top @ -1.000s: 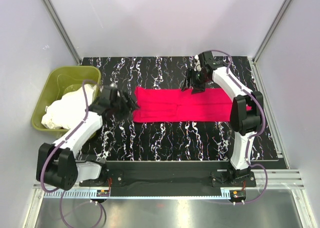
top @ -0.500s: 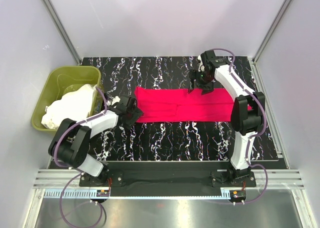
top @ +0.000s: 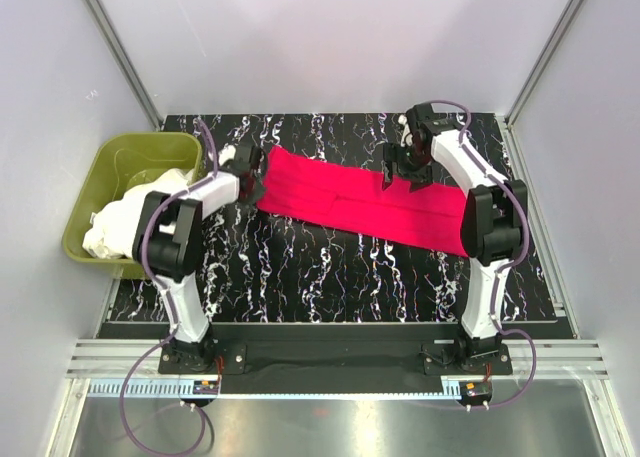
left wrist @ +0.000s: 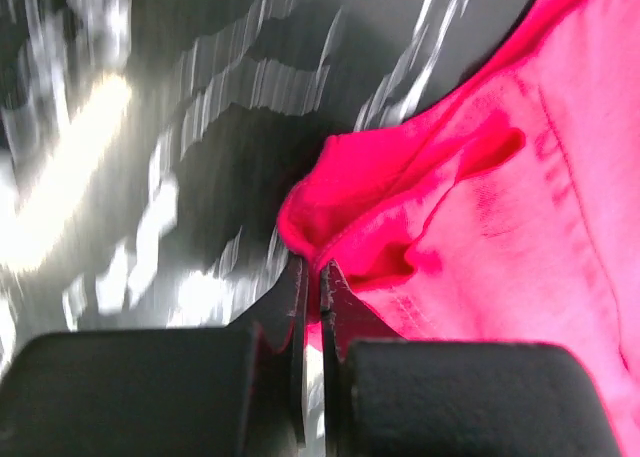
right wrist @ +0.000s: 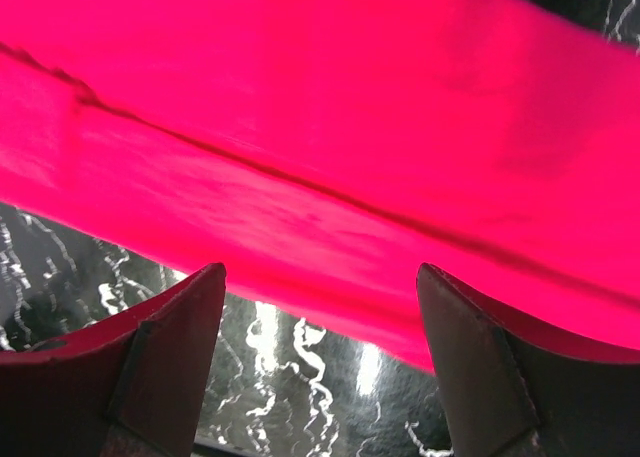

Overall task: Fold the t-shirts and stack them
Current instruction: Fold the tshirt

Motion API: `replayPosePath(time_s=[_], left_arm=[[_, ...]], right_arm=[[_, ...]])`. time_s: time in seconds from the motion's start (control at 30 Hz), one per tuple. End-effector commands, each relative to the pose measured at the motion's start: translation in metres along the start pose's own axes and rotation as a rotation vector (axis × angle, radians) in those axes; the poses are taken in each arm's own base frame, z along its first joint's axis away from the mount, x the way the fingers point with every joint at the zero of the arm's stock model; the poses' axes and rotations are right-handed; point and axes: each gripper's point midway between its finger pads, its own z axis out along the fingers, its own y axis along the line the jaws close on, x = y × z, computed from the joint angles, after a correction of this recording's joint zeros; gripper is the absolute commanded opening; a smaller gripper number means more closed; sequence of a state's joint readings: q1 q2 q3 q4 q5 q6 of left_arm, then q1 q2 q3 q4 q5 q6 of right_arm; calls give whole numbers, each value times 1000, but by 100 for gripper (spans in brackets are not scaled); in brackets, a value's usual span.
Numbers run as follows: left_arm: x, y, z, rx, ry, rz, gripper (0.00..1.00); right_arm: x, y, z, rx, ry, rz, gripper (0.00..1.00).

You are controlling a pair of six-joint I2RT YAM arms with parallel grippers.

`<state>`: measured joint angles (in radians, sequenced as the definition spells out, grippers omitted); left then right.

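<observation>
The crimson-red t-shirt (top: 360, 195), folded into a long strip, lies slantwise on the black marbled table, from far left to near right. My left gripper (top: 254, 180) is at its left end. In the left wrist view the left gripper (left wrist: 312, 277) is shut on a bunched fold of the red t-shirt (left wrist: 520, 227). My right gripper (top: 403, 177) hovers over the strip's far edge. Close up, the right gripper (right wrist: 320, 272) is open and empty above the red t-shirt (right wrist: 330, 127). White t-shirts (top: 130, 217) are heaped in the tub.
The olive-green tub (top: 85, 192) stands off the table's left edge, close beside the left arm. Bare marbled tabletop (top: 330, 272) lies between the shirt and the arm bases. The enclosure's walls rise at the back and on both sides.
My left gripper has shut on the shirt's left end and swung it toward the far left, so the strip now lies slanted. The right gripper has opened wider and shifted slightly right.
</observation>
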<state>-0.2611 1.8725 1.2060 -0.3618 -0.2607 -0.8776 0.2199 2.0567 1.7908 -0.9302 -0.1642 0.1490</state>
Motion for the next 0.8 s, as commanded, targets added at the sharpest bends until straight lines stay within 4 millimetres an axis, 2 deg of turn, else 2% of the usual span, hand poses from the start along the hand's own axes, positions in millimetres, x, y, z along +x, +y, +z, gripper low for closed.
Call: replayPosePath(time_s=[0.0, 0.03, 0.07, 0.1, 0.13, 0.17, 0.2, 0.27, 0.3, 0.33, 0.37, 0.4, 0.43, 0.47, 0.5, 0.53, 0.57, 0.6, 0.63, 0.67, 0.7, 0.73, 0.77], left_arm=[[-70, -24, 9, -10, -155, 181, 0], [-80, -30, 14, -14, -165, 204, 0], [-80, -30, 34, -39, -149, 244, 0], [-107, -53, 29, -4, -197, 306, 3], [-116, -60, 34, -9, -212, 343, 7], [-113, -62, 53, -24, -193, 383, 14], [-133, -79, 45, -1, -230, 420, 34], [-140, -79, 46, -30, -239, 433, 51], [-144, -81, 39, -33, -243, 413, 57], [-146, -81, 33, -26, -248, 400, 69], [-154, -88, 12, 3, -274, 379, 77], [-147, -85, 7, 5, -261, 356, 87], [-145, -88, -5, 32, -253, 343, 89], [-152, -95, -34, 81, -277, 319, 90], [-139, -87, -38, 85, -243, 284, 90], [-131, -88, -50, 131, -221, 255, 90], [-138, -92, -87, 203, -251, 210, 90], [-116, -82, -83, 218, -203, 166, 91], [-101, -85, -94, 273, -166, 155, 90], [-99, -86, -119, 325, -178, 137, 90], [-77, -77, -117, 317, -131, 142, 90], [-59, -80, -126, 340, -95, 168, 90], [-50, -76, -137, 350, -78, 186, 90]], right_arm=[[-12, -4, 11, 10, -40, -65, 85], [-11, -5, 17, 10, -31, -65, 85], [-14, -5, 18, 2, -34, -69, 85], [-13, -4, 21, -2, -25, -76, 85], [-12, -5, 27, -2, -13, -78, 85], [-16, -3, 27, -11, -19, -92, 85], [-15, -4, 29, -9, -9, -99, 85], [-16, -6, 33, 2, 4, -136, 85], [-12, -8, 34, 9, 24, -145, 85], [-9, -10, 38, 22, 40, -143, 85], [-9, -15, 38, 39, 41, -190, 85], [-9, -17, 39, 47, 42, -199, 85], [-9, -19, 40, 54, 39, -208, 85], [-8, -22, 43, 67, 41, -221, 85], [-8, -23, 44, 77, 39, -231, 85], [-5, -25, 48, 91, 49, -245, 85], [-3, -32, 50, 127, 59, -262, 86], [-2, -34, 52, 134, 68, -265, 86], [1, -37, 58, 141, 83, -264, 85], [1, -37, 61, 142, 84, -265, 85], [1, -38, 63, 145, 87, -264, 85], [5, -39, 69, 142, 103, -262, 85], [10, -38, 72, 133, 116, -260, 84]])
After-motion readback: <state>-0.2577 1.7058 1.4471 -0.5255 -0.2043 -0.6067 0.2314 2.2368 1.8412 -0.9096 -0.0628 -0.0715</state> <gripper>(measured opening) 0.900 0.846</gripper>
